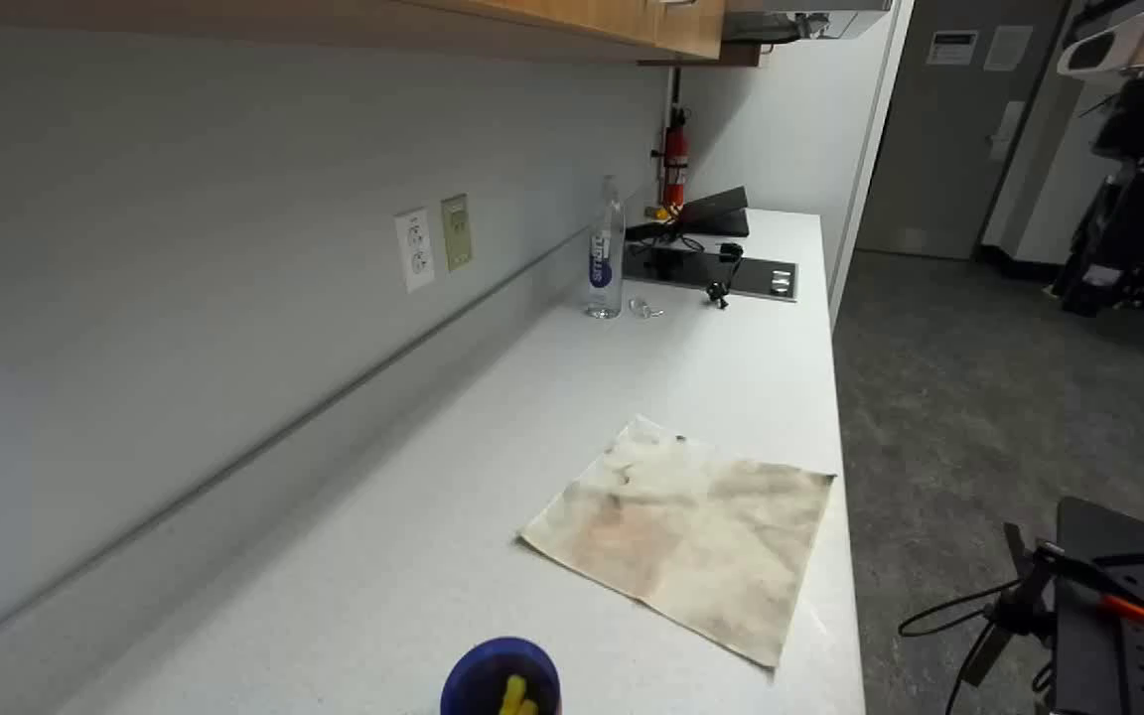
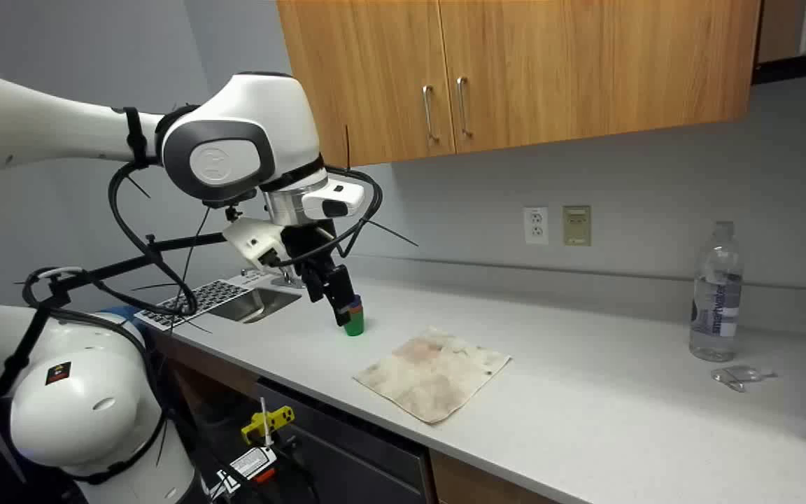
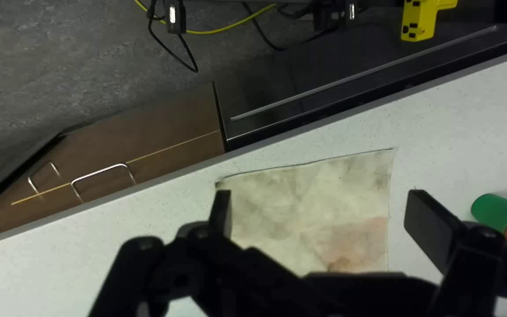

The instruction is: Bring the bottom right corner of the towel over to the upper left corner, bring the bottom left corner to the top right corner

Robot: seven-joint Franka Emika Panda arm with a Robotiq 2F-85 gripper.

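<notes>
The beige, stained towel (image 1: pixel 701 536) lies flat and spread out on the white counter, with all its corners uncovered in both exterior views. One corner (image 1: pixel 832 479) reaches close to the counter's front edge. In an exterior view my gripper (image 2: pixel 333 306) hangs above the counter, to the left of the towel (image 2: pixel 434 378) and apart from it. Seen from the wrist, the gripper (image 3: pixel 320 207) stands wide open with nothing held, and the towel (image 3: pixel 302 198) shows below and between its fingers (image 3: pixel 222 211). The gripper's body hides the towel's lower part in that view.
A green, orange and blue cup stack (image 2: pixel 355 323) stands on the counter close to the gripper, with yellow pieces inside. Farther along are a water bottle (image 1: pixel 605 268) and a small clear plastic piece (image 1: pixel 643 309). Wooden cabinets (image 2: pixel 515 70) hang above. The counter's front edge (image 3: pixel 170 176) drops to the floor.
</notes>
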